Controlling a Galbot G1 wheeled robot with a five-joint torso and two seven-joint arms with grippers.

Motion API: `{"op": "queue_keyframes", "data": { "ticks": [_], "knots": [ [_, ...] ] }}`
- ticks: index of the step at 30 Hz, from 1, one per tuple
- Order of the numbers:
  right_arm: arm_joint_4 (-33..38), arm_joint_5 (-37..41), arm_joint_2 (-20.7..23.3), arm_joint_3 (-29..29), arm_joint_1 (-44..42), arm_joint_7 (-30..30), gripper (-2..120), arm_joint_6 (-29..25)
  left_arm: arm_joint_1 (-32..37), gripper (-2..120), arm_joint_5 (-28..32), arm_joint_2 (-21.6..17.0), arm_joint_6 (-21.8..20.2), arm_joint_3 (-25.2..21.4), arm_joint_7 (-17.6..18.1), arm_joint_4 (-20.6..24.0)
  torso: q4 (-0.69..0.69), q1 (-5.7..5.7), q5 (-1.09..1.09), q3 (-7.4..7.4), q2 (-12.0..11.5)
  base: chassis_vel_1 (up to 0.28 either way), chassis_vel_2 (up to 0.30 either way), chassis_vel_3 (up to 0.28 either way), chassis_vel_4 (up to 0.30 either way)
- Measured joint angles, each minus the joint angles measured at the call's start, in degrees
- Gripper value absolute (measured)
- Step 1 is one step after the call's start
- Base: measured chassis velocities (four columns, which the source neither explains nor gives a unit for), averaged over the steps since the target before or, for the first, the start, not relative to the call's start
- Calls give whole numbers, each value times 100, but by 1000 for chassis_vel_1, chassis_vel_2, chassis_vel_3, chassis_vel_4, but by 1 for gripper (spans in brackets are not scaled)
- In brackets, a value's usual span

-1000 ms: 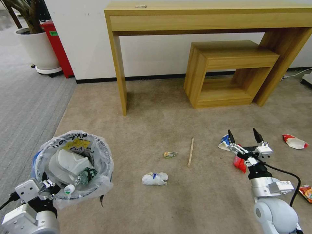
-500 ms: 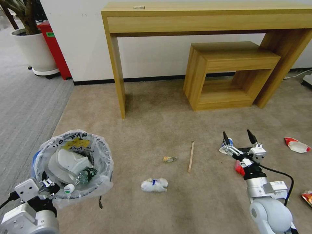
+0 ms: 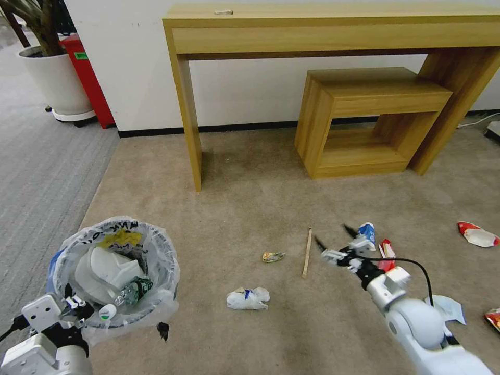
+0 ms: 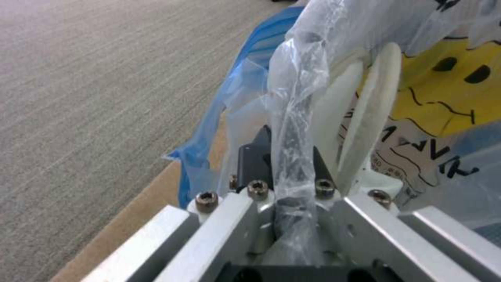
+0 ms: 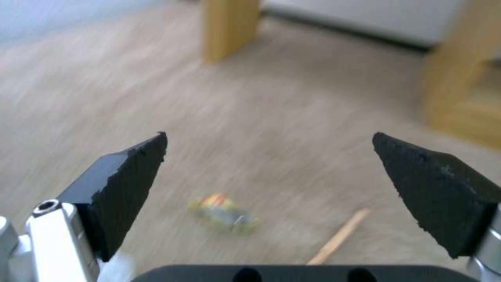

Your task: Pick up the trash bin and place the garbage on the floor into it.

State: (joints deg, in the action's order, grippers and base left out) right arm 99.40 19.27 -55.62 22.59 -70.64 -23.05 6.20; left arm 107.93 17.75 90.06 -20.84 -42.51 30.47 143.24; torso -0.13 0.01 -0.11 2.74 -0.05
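Note:
The trash bin [image 3: 156, 250], blue with a crinkly printed bag, hangs at the lower left with a white slipper [image 3: 104, 268] and a bottle [image 3: 130, 290] inside. My left gripper [image 3: 73, 307] is shut on its rim and bag [image 4: 292, 117]. On the beige floor [image 3: 260, 198] lies garbage: a wooden stick [image 3: 307, 252], a small wrapper [image 3: 272, 256], a white crumpled wrapper [image 3: 248, 298], a blue-white cup [image 3: 366, 234], a red-white packet [image 3: 386, 250], a blue mask [image 3: 448, 307] and an orange snack bag [image 3: 492, 317]. My right gripper [image 3: 333, 236] is open just right of the stick, above the floor. Its wrist view shows the small wrapper [image 5: 224, 209] and stick [image 5: 339, 237] between its open fingers.
A tall wooden table [image 3: 333, 26] and a low wooden one [image 3: 364, 114] stand against the back wall. Grey striped carpet [image 3: 41, 172], a potted plant [image 3: 57, 78] and a red object [image 3: 88, 73] are at the left. Another red-white piece of litter [image 3: 476, 234] lies far right.
My right arm swung left and down toward the stick, uncovering the cup, the packet and the mask. The bin sank slightly in my left gripper. The camera shifted a little.

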Motion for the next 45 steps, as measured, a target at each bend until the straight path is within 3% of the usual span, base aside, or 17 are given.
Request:
{"op": "queue_keyframes", "data": {
  "ticks": [2, 8, 10, 11, 14, 23, 31, 45],
  "knots": [
    [-428, -288, 40, -364, 584, -868, 100, 216, 48, 0, -69, 46, 20, 13, -3, 0, 2, 0, -2, 0, 0, 0, 0, 0, 0],
    [-1126, -709, -25, -872, 1204, -1930, 100, 114, 97, 0, -160, 99, 51, 19, -1, 0, 2, 0, -2, 0, 0, 0, 0, 0, 0],
    [-1552, -1099, -193, -1162, 1546, -2764, 100, -8, 132, 0, -206, 141, 72, 12, -2, 0, 1, 0, -1, 0, 0, 0, 0, 0, 0],
    [-1552, -1099, -193, -1162, 1546, -2764, 100, -8, 132, 0, -206, 141, 72, 12, -2, 0, 1, 0, -1, 0, 0, 0, 0, 0, 0],
    [-2080, -1810, -762, -1485, 1928, -3697, 100, -125, 179, 0, -304, 206, 121, 9, -3, 0, 1, 0, -1, 0, 0, 0, 0, 0, 0],
    [-3291, -2834, -1796, -1886, 2440, -3494, 100, -262, 216, 0, -368, 214, 151, -19, -1, 0, 2, 0, -2, 0, 0, 0, 0, 0, 0],
    [-4022, -3518, -2178, -1871, 2624, -3420, 100, -407, 165, 0, -371, 214, 155, -16, -1, 0, 1, 0, -2, 0, 0, 0, 0, 0, 0],
    [-4802, -3799, -2427, -1781, 2842, -3178, 100, -708, 120, 0, -320, 210, 156, -52, 0, 0, 1, 0, -2, 0, 0, 0, 0, 0, 0]
  ]
}}
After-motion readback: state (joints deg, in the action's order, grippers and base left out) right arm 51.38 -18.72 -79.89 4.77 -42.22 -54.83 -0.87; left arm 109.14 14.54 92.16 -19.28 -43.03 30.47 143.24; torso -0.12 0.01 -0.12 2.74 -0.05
